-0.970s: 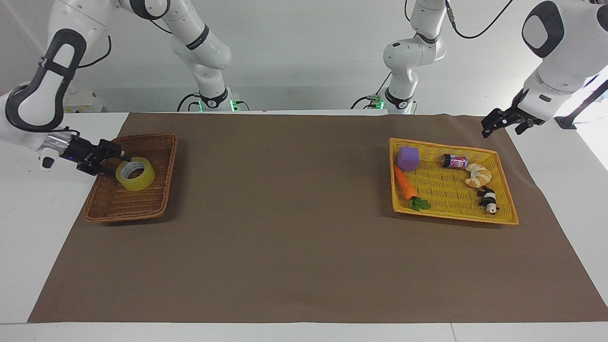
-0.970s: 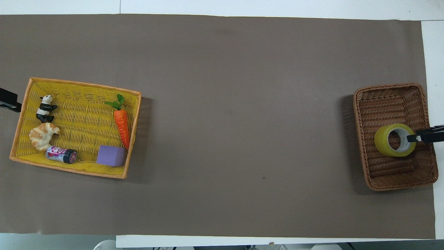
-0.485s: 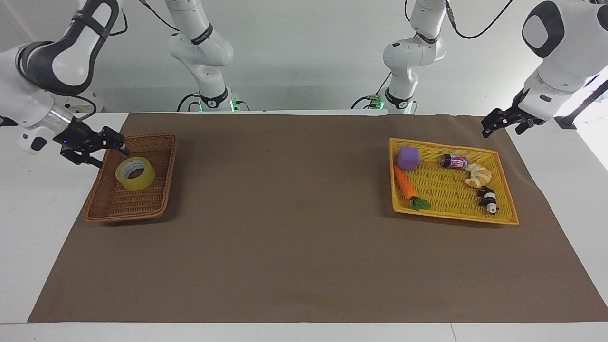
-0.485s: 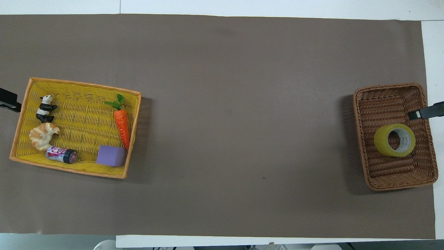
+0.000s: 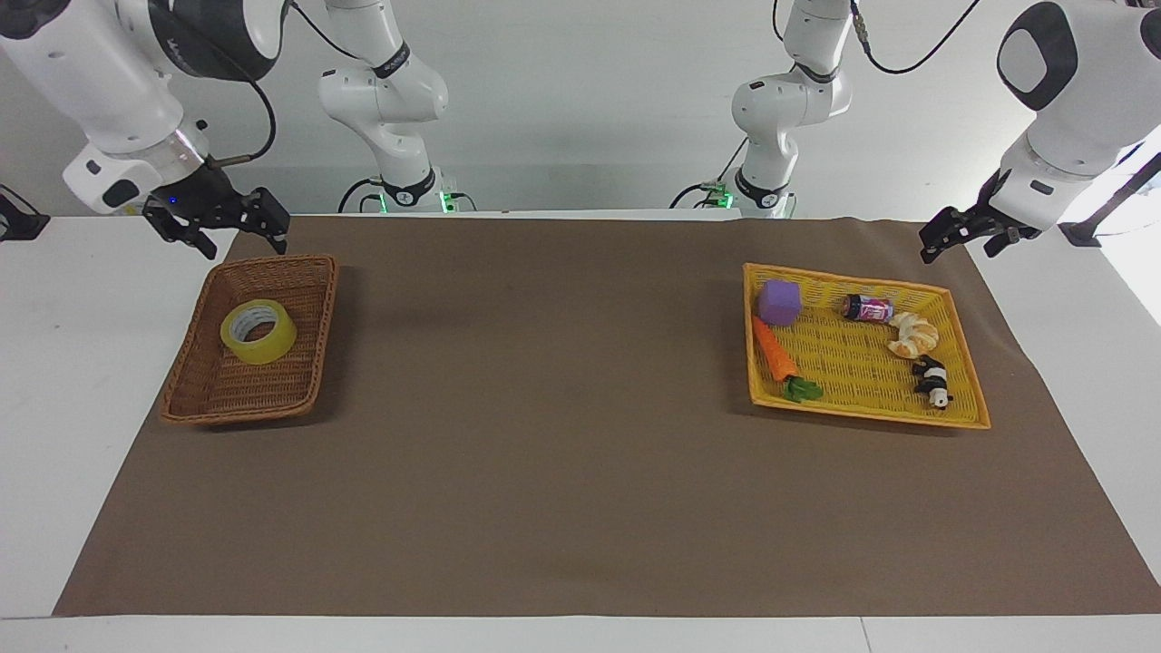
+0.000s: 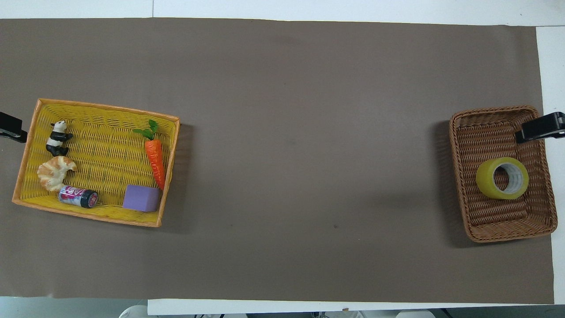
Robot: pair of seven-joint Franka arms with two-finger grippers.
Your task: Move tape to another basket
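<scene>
Yellow translucent tape roll [image 5: 258,331] is seen lying in brown wicker basket [image 5: 299,385]. Right hand [image 5: 218,227], raised at the basket's 12 o'clock rim, is spread empty; left hand [image 5: 963,238] likewise.

One camera sits high at the surface's [image 5: 580,635] 6 o'clock edge facing the robots at 12, the other looks steeply down from above their end, half a turn round, and both share the brown mat [image 5: 544,435] and two baskets.
</scene>
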